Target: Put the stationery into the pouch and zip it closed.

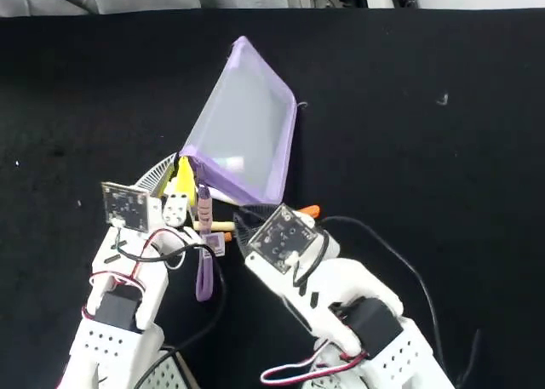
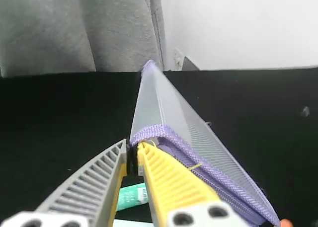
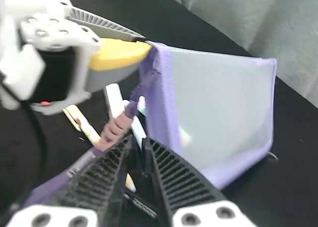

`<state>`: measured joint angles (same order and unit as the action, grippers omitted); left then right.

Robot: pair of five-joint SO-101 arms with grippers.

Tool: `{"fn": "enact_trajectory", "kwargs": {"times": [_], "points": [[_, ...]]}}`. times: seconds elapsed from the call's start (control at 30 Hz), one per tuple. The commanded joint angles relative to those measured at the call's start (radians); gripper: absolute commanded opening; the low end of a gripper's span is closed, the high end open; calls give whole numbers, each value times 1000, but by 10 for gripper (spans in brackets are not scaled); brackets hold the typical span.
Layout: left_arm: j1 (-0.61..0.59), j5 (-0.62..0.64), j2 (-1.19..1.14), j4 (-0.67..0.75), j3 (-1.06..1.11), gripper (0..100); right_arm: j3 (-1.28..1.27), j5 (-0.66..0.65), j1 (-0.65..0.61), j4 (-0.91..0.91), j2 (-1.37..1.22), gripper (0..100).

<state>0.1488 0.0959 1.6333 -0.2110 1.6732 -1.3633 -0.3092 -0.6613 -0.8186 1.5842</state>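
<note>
A translucent purple-edged pouch (image 1: 247,125) stands tilted up on the black table. My left gripper (image 1: 181,169), with one grey and one yellow finger, is shut on the pouch's purple zipper edge (image 2: 149,132) at a corner. My right gripper (image 3: 139,140), with black fingers, is shut just below the pouch's open edge (image 3: 161,98), beside the purple zipper pull (image 3: 119,125); nothing shows between its tips. A white pen (image 3: 113,100) and a wooden pencil (image 1: 213,225) lie under the opening. A pale item (image 1: 230,162) shows through the pouch.
A purple strap (image 1: 204,278) trails toward the left arm's base. An orange piece (image 1: 310,210) lies by the right gripper. A green item (image 2: 130,194) lies under the left fingers. Open black table stretches to the right and far side.
</note>
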Motion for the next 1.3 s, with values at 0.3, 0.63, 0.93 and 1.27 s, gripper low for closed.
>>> {"fn": "enact_trajectory", "kwargs": {"times": [0.3,0.63,0.93,1.27], "points": [[-111,238,15,-146,-157,28,-64,57,-138,92,13,101],[-107,238,15,-147,-156,28,-145,58,-193,235,2,138],[-105,238,17,-149,-156,28,-162,58,-193,265,1,137],[-105,238,17,-149,-156,28,-67,106,-144,262,-122,136]]}}
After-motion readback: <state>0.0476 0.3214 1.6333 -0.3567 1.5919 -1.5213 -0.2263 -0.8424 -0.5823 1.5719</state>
